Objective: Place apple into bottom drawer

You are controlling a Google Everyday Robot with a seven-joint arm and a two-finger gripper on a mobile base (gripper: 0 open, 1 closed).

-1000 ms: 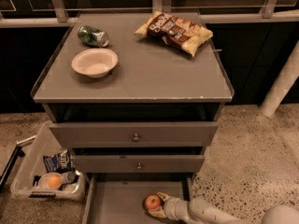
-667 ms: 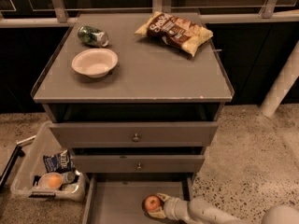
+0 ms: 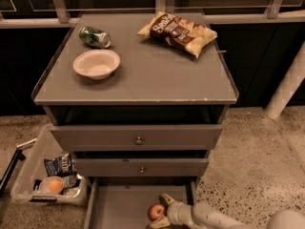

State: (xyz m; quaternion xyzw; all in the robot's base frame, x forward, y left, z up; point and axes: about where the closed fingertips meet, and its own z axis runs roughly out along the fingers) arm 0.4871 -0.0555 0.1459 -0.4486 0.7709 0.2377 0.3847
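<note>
The red-orange apple (image 3: 156,211) lies on the bare grey floor of the open bottom drawer (image 3: 121,205), near its right side. My gripper (image 3: 160,211) reaches in from the lower right on a white arm. One finger (image 3: 167,199) stands just behind the apple and the other (image 3: 158,223) just in front of it. The fingers are spread much wider than the apple and the gripper looks open. The drawer's front end is cut off by the bottom edge of the view.
Two half-open grey drawers with knobs (image 3: 138,138) overhang the bottom one. On the cabinet top are a white bowl (image 3: 96,63), a green can (image 3: 94,36) and a chip bag (image 3: 177,32). A clear bin (image 3: 26,187) holding a pale-orange ball (image 3: 55,184) stands at the left. A white post (image 3: 288,85) stands at the right.
The fingers now stand much wider around the apple, which rests on the drawer floor. The arm has hardly moved.
</note>
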